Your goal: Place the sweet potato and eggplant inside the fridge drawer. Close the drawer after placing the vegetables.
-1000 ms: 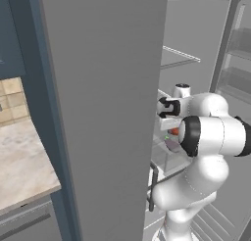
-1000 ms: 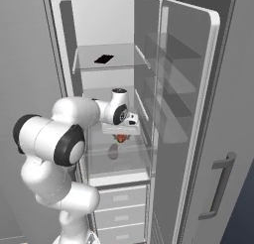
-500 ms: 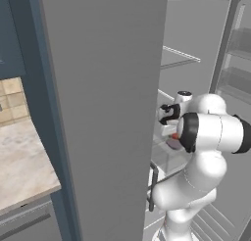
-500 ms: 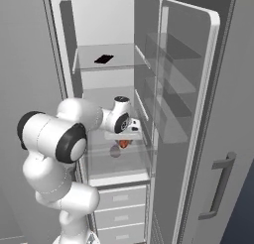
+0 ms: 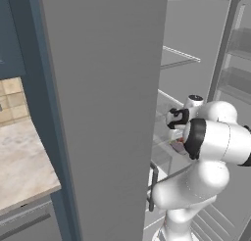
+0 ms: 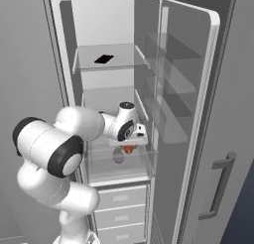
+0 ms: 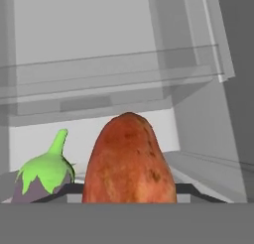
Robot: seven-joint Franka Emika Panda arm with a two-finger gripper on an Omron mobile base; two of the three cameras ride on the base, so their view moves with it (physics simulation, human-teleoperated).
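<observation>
- The gripper [image 6: 131,143] hangs over the open fridge drawer [image 6: 99,163], clamped on the sweet potato [image 7: 129,161]; in the hand view the potato stands tall at 6 o'clock, right against the camera.
- The eggplant [image 7: 45,181] already lies in the drawer, at about 8 o'clock of the potato in the hand view, green cap up, just beside it.
- To do this step well, I would lower the potato a little more before letting go, and aim for the bare floor toward 3 o'clock, away from the eggplant.
- Release with the potato low, so it does not roll or bounce against the clear wall.
- Farther back, the fridge shelf [image 6: 106,65] sits well above; lift straight out beneath it before pushing the drawer shut.
</observation>
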